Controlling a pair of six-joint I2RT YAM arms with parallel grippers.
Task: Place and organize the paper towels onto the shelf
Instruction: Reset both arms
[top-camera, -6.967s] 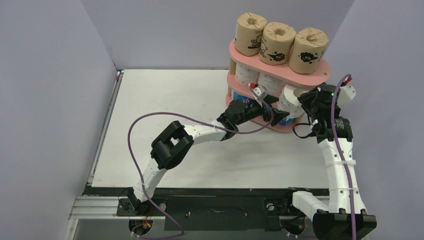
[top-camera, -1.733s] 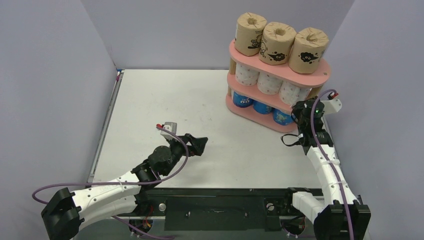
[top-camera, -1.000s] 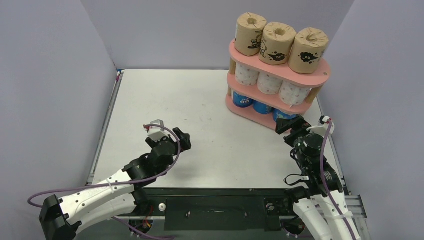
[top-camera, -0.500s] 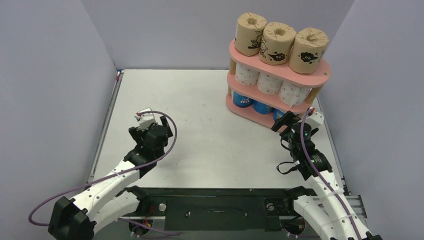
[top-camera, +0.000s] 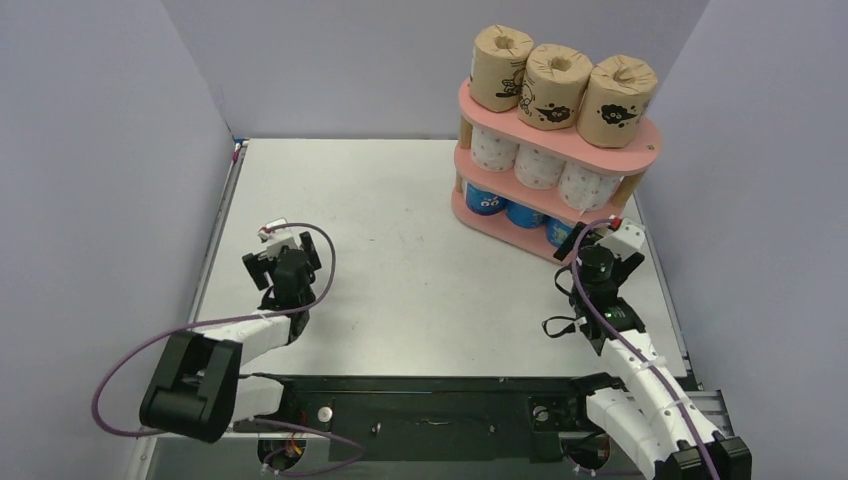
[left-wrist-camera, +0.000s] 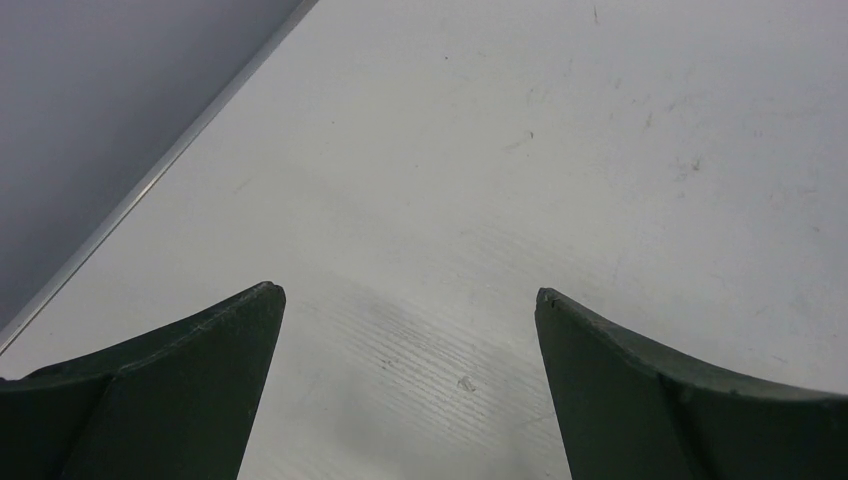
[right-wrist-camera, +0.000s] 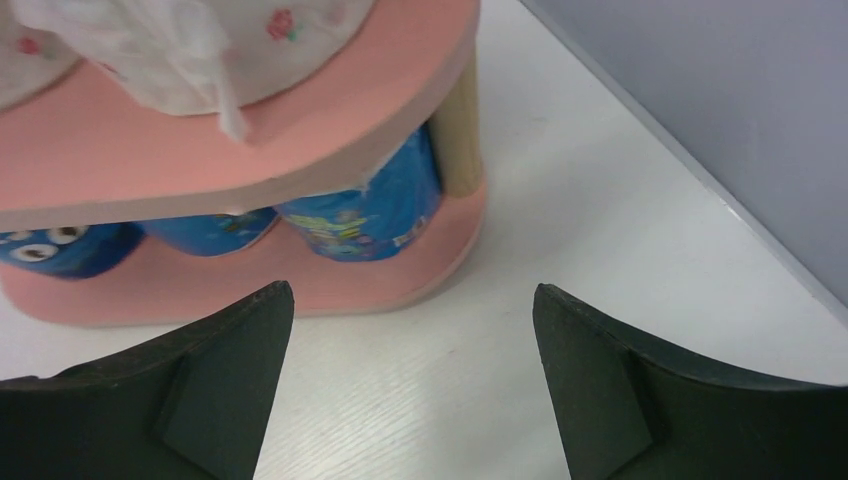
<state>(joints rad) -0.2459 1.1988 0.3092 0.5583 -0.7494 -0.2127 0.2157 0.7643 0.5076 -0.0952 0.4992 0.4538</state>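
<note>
The pink shelf (top-camera: 610, 153) stands at the table's back right. Three brown rolls (top-camera: 556, 86) stand on its top board, three white pink-dotted rolls (top-camera: 540, 166) on the middle, three blue rolls (top-camera: 523, 213) on the bottom. The right wrist view shows the shelf's right end (right-wrist-camera: 400, 290), a blue roll (right-wrist-camera: 365, 208) and a white roll's loose wrap (right-wrist-camera: 160, 45). My right gripper (top-camera: 598, 240) is open and empty just in front of the shelf's right end. My left gripper (top-camera: 283, 262) is open and empty over bare table near the left edge.
Grey walls close the table on the left, back and right. The table's left rail (top-camera: 215, 245) lies beside the left gripper and shows in the left wrist view (left-wrist-camera: 150, 175). The right wall (right-wrist-camera: 700, 120) is close to the shelf's right end.
The left arm has drawn back from the shelf. The left gripper has swung left and folded in. The right gripper has settled just in front of the shelf.
</note>
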